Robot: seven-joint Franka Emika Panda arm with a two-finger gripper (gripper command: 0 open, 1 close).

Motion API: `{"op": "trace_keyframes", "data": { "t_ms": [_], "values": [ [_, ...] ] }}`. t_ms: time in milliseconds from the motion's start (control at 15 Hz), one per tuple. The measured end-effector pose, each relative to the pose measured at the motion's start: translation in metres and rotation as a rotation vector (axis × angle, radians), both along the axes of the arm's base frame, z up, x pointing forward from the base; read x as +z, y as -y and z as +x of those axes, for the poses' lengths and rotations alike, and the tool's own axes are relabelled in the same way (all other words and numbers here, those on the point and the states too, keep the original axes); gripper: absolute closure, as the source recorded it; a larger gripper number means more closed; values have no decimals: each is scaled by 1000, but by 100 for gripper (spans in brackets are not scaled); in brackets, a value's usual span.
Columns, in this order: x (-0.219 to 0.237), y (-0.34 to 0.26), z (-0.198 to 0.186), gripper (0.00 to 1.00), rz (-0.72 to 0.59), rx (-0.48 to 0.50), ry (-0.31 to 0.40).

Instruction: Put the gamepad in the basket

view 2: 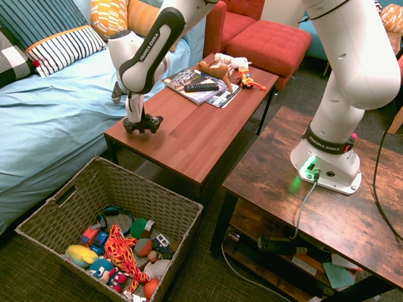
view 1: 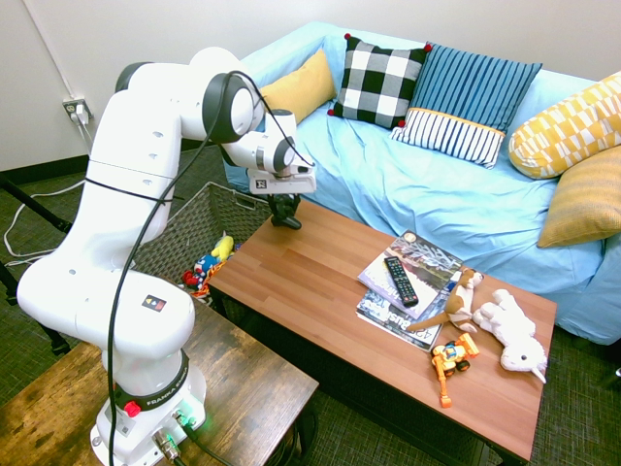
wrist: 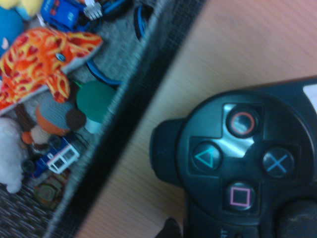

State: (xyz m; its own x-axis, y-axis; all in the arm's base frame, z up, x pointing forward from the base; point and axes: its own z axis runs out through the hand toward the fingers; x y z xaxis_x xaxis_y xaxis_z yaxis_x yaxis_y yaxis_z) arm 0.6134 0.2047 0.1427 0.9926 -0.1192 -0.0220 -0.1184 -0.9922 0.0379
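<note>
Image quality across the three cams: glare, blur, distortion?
Wrist view: gamepad sharp enough to read its button symbols, glare between them; toys in the basket softer. First exterior view: pale, bright patch on the wall. Second exterior view: green glow on the arm's base.

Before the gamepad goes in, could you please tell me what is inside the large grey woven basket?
Inside the grey woven basket are an orange-and-yellow patterned plush, a green ball-like toy and other toys. What lies underneath them is covered.
</note>
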Motion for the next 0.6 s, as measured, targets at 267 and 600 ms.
{"op": "trace_keyframes", "data": {
  "t_ms": [267,600],
  "values": [
    [14,-104,-42,100,-8,24,27],
    [-22,-204,-96,100,-14,-38,17]
  ]
}}
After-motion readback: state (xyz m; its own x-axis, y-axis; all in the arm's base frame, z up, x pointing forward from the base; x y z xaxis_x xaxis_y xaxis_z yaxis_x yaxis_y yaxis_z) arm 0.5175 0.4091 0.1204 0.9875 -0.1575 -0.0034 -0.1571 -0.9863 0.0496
